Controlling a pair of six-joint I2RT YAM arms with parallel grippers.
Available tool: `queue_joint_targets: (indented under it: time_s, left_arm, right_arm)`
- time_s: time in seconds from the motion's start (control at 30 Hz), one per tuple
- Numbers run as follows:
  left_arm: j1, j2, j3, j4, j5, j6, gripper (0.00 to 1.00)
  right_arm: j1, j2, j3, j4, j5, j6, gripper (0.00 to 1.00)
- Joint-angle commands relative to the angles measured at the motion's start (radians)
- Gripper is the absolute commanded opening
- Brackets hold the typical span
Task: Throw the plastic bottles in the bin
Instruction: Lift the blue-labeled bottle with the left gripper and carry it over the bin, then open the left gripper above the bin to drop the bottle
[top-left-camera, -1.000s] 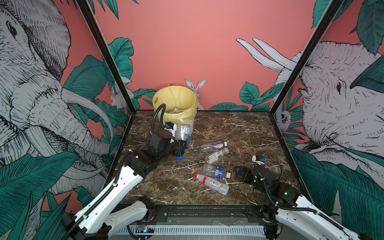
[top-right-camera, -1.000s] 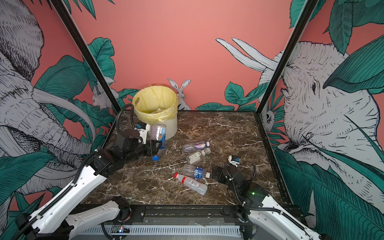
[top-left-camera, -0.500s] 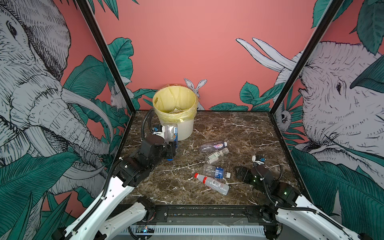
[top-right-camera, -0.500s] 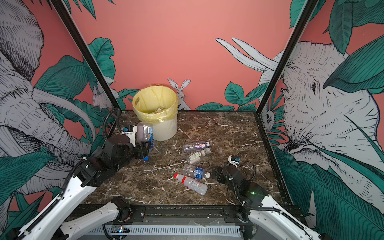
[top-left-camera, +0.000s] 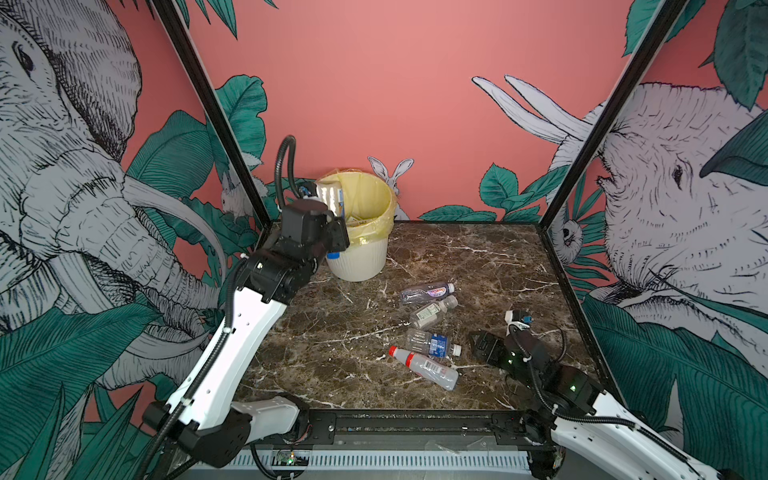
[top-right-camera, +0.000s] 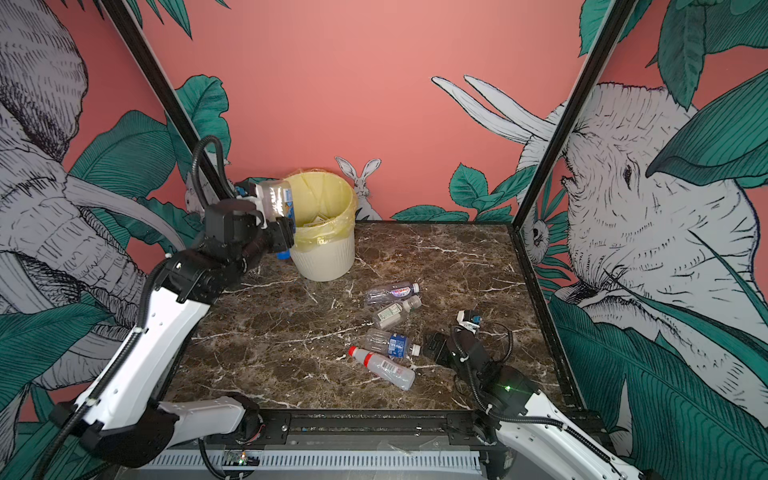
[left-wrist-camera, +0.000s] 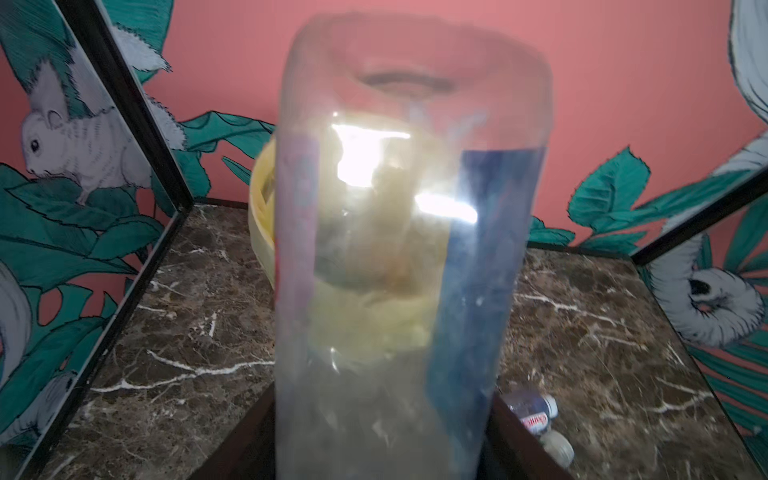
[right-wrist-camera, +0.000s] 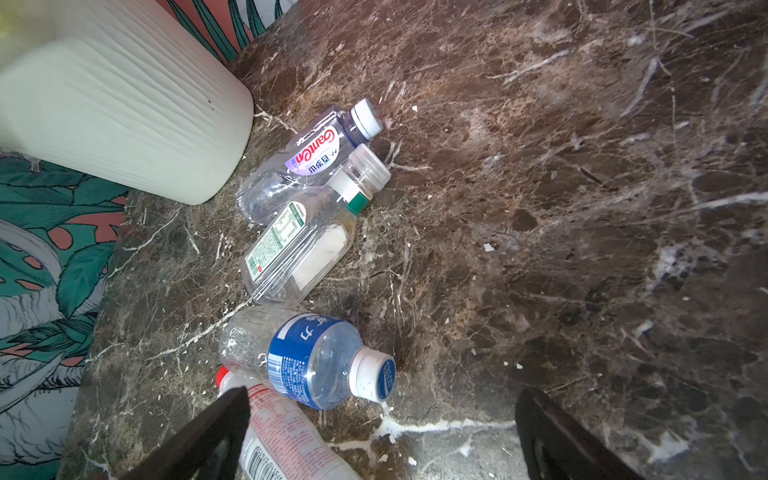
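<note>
Left gripper (top-left-camera: 332, 232) now raised to bin (top-left-camera: 357, 259) rim at table's (top-left-camera: 457, 257) back-left corner, bottle (top-left-camera: 330, 197) kept clamped cap-down, right gripper (right-wrist-camera: 382, 401) unmoved, jaws spread wide, empty

Both top views look down from front, high, at whole brown marble counter (top-left-camera: 457, 257). Wrist cams sit v. close; all share it.

Robot test booth, jungle-mural walls (top-left-camera: 374, 83), marble tabletop (top-left-camera: 457, 257)
</note>
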Motion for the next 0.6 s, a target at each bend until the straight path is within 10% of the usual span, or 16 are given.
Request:
queue_joint_targets:
  time_s: [0.0, 0.1, 0.23, 0.57]
  left_arm:
    - [0.059, 0.157, 0.193, 0.047, 0.024, 0.051, 0.67]
    - [0.125, 0.394, 0.488, -0.099, 0.121, 0.037, 0.95]
    - [0.149, 0.573, 0.798, -0.327, 0.159, 0.016, 1.0]
    - [0.148, 0.264, 0.463, -0.176, 0.391, -0.047, 1.0]
  right_arm:
    - [0.003, -0.002, -0.011, 0.031, -0.007, 0.024, 0.99]
    - [0.004, 0.009, -0.003, 0.029, -0.016, 0.028, 0.99]
    - [0.004, 0.05, 0.053, -0.052, -0.012, 0.024, 0.99]
    - [0.005, 0.096, 0.162, -0.139, 0.016, -0.09, 0.99]
